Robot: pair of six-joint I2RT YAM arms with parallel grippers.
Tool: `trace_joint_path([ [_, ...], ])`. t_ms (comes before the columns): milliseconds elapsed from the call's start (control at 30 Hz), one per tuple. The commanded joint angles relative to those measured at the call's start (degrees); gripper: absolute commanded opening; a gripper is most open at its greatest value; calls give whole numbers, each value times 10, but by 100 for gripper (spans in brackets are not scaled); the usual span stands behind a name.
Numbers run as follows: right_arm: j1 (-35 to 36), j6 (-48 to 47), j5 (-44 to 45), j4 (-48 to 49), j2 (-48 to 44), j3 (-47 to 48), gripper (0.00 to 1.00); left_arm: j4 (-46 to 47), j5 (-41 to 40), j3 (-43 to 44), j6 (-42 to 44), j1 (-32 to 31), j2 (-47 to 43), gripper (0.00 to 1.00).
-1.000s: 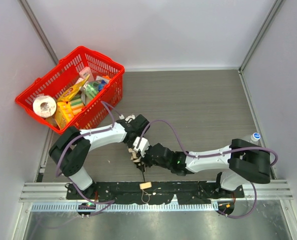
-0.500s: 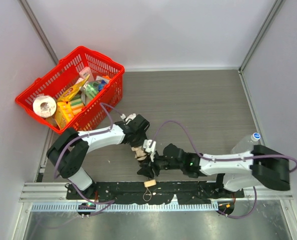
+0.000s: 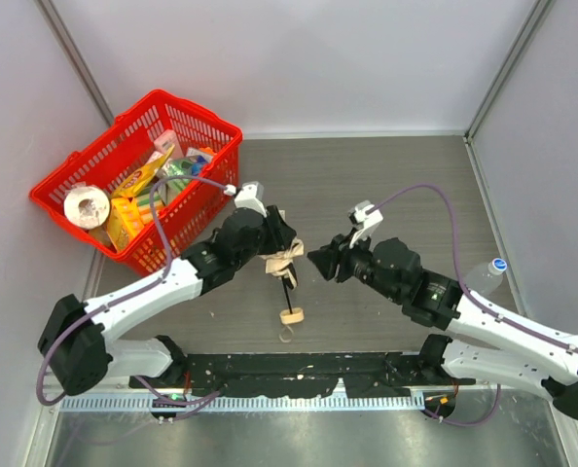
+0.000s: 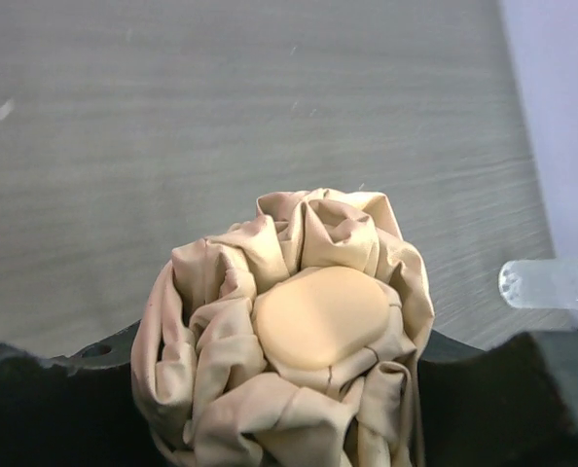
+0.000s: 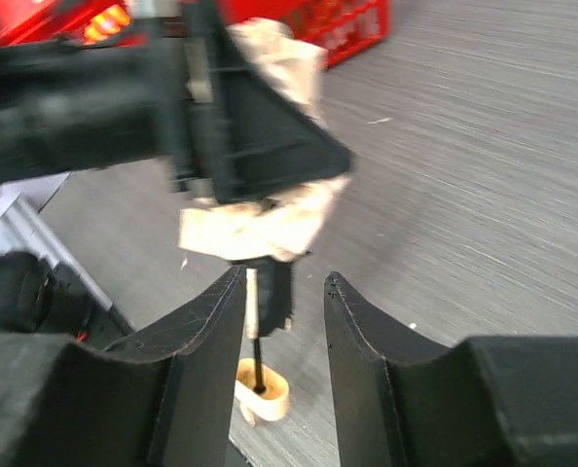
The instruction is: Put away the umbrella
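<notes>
Grey worktop (image 3: 396, 195) carried a red basket (image 3: 219, 167) at its far left. Left end effector (image 3: 272, 245) was clamped on the bunched canopy of the umbrella (image 3: 283, 261), mid worktop, with the shaft hanging down to the handle (image 3: 291, 315). Right end effector (image 3: 320, 263) stood parted and empty just beside it. Umbrella probably light; fabric soft and slippery, ribs thin and bendable. Best hold looked like the bundled canopy or the stiff shaft.

Soft, even light with faint shadows; the right wrist view is motion-blurred, smearing the umbrella (image 5: 255, 229).
</notes>
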Motion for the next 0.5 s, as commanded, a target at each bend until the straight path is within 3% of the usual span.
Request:
trace_joint_path([
  [0,-42,16,1,-73,-2,32,41,185,-39,-17,138,2,-57,0],
  [133,-42,-23,-95,-32,35,37,53,171,4,26,182,4,-58,0],
  [233,-43,-26,-63,-28,28,40,60,244,31,-1,225,4,-72,0],
  [300,-43,-30,-26,-25,17,35,61,335,44,-44,268,3,-87,0],
  [400,-45,-33,21,-42,10,35,61,544,22,-121,341,4,-74,0],
  [467,-47,-32,29,-49,6,34,61,607,32,-130,399,4,-50,0],
])
